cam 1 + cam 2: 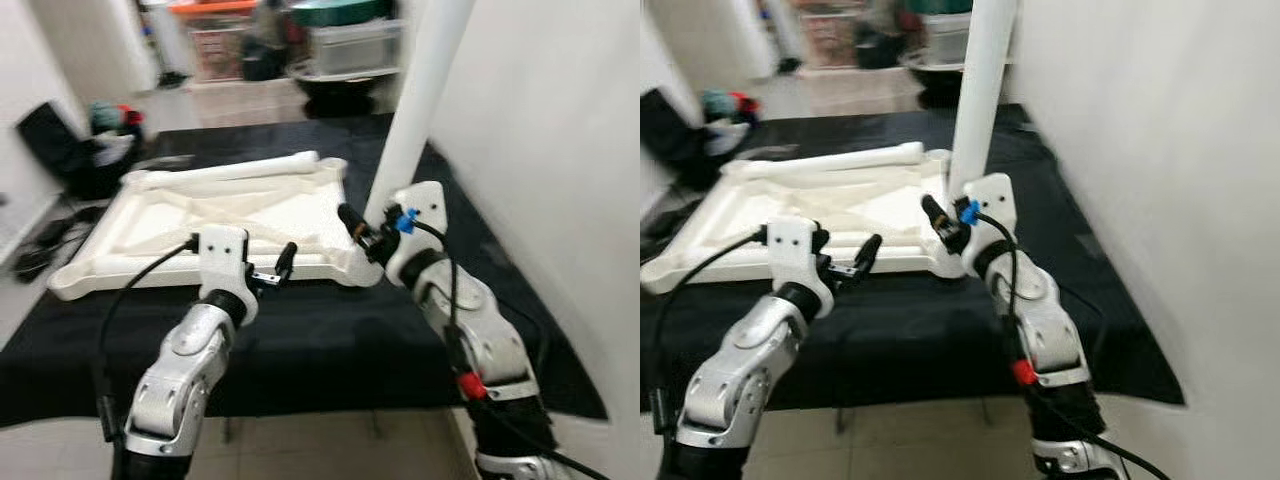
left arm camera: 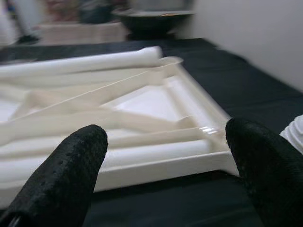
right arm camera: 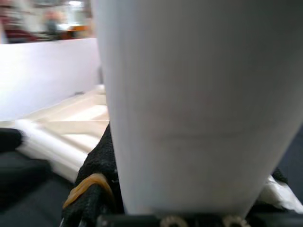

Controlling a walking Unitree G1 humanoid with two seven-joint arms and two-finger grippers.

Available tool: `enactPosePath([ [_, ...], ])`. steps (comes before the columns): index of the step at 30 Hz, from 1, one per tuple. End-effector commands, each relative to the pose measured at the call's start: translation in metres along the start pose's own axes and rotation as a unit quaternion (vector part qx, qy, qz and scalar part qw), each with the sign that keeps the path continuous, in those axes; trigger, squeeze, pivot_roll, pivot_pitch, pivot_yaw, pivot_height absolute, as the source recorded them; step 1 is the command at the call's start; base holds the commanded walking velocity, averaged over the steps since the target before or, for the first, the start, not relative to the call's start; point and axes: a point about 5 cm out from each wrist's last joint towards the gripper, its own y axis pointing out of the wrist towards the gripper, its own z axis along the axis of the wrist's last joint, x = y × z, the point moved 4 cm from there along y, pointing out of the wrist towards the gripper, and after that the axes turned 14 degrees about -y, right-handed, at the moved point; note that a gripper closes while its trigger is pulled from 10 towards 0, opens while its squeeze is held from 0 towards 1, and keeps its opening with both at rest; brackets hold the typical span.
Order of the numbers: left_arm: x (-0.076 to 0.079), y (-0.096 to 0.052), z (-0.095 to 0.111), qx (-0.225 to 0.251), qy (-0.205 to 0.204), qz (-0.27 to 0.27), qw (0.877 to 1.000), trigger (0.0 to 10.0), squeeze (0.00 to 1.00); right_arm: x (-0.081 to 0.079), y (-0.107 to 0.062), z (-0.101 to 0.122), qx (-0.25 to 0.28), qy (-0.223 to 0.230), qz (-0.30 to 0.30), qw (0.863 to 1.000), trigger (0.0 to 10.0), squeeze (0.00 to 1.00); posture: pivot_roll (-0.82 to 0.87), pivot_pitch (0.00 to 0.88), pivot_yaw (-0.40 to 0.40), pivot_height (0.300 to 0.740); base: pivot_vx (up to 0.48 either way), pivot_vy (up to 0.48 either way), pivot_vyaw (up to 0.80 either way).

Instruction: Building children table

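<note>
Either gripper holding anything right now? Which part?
Right gripper is shut on the white table leg, near its lower end, at the tabletop's corner. Left gripper is open, holding nothing.

Cream tabletop [image 1: 290, 205], white leg [image 1: 415, 110], black cloth [image 1: 330, 340] (plain)

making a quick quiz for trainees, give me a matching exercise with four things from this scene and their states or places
Things:
1. upright table leg
2. loose table leg
3. left end effector
4. table top

States or places:
A. open, holding nothing
B. lying flat across the far edge of the table top
C. upside down on the black cloth
D. held by the right end effector at the near right corner

Pairs: 1-D, 2-B, 3-A, 4-C
</note>
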Motion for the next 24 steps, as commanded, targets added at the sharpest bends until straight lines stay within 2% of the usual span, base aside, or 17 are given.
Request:
enactPosePath([
  [1, -0.0016, -0.0025, -0.0019, -0.002, 0.010, 0.004, 1.000, 10.0, 0.00, -0.0029, -0.0004, 0.0028, 0.007, 0.004, 0.001, 1.000, 10.0, 0.00, -0.07, 0.036, 0.050, 0.740, 0.000, 0.000, 0.00],
  [2, -0.0016, -0.0029, -0.0021, -0.002, 0.010, 0.004, 1.000, 10.0, 0.00, -0.0020, -0.0001, -0.0002, -0.005, -0.003, -0.004, 1.000, 10.0, 0.00, -0.07, 0.038, 0.050, 0.740, 0.000, 0.000, 0.00],
  [14, 0.0064, -0.0040, -0.0034, -0.007, 0.002, -0.013, 1.000, 10.0, 0.00, 0.0048, -0.0022, -0.0021, -0.011, -0.005, -0.015, 1.000, 10.0, 0.00, -0.07, 0.057, 0.045, 0.740, 0.000, 0.000, 0.00],
  [17, 0.0078, -0.0044, -0.0016, -0.003, 0.000, -0.015, 1.000, 10.0, 0.00, 0.0010, -0.0015, -0.0053, -0.021, 0.007, -0.005, 1.000, 10.0, 0.00, -0.07, 0.061, 0.043, 0.740, 0.260, 0.000, 0.00],
  [19, 0.0076, -0.0045, -0.0012, -0.002, -0.001, -0.014, 1.000, 10.0, 0.00, -0.0008, -0.0010, -0.0043, -0.018, 0.011, 0.000, 1.000, 10.0, 0.00, -0.07, 0.059, 0.043, 0.740, 0.266, 0.000, -0.80],
  [24, 0.0078, -0.0042, -0.0014, -0.003, 0.000, -0.014, 1.000, 10.0, 0.00, 0.0011, -0.0012, -0.0015, -0.009, 0.000, -0.006, 1.000, 10.0, 0.00, -0.07, 0.060, 0.040, 0.740, 0.266, 0.000, 0.00],
])
